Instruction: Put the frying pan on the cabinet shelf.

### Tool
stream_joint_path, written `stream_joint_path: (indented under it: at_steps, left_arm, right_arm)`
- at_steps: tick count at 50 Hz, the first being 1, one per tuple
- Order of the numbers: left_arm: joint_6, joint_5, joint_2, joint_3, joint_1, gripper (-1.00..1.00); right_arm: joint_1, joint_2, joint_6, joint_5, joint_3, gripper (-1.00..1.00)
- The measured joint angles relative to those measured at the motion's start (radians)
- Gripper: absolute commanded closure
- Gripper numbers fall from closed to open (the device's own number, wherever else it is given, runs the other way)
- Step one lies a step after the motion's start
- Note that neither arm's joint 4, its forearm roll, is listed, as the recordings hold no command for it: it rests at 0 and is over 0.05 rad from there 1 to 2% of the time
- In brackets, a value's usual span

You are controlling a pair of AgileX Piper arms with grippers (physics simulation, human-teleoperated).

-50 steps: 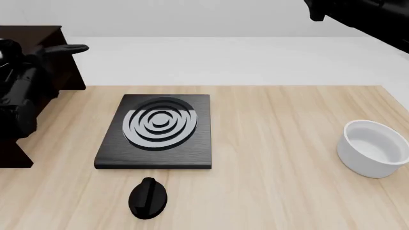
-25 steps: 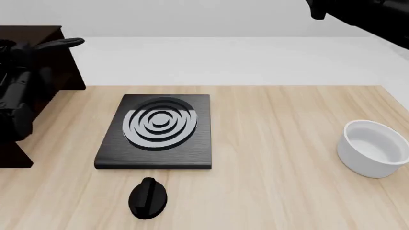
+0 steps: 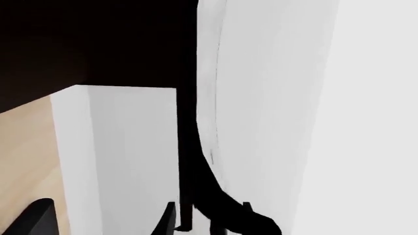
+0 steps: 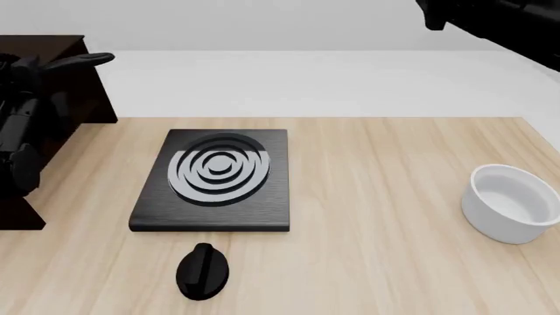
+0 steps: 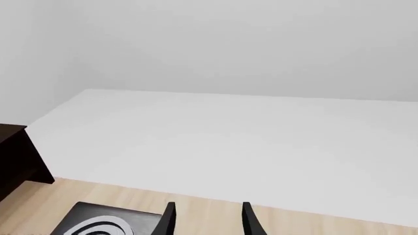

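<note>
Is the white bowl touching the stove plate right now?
Apart. The front view shows the white bowl off to the right and the stove plate well to its left, with a wide stretch of bare wood between them.
</note>
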Motion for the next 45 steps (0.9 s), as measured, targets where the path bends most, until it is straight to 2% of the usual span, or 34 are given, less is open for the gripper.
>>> stream_joint_path:
  at_steps: [29,45]
  left_arm:
    - [0.079,0.034,-0.248,0.181,-0.099,-1.00]
    - [0.267,0.277,-0.534,0.229,-0.181,-1.00]
  right_arm:
    - [0.001,-0.007,0.003,-0.013,0.024,-1.00]
    - [0.002,-0.020,0.001,-0.027,0.049,-1.00]
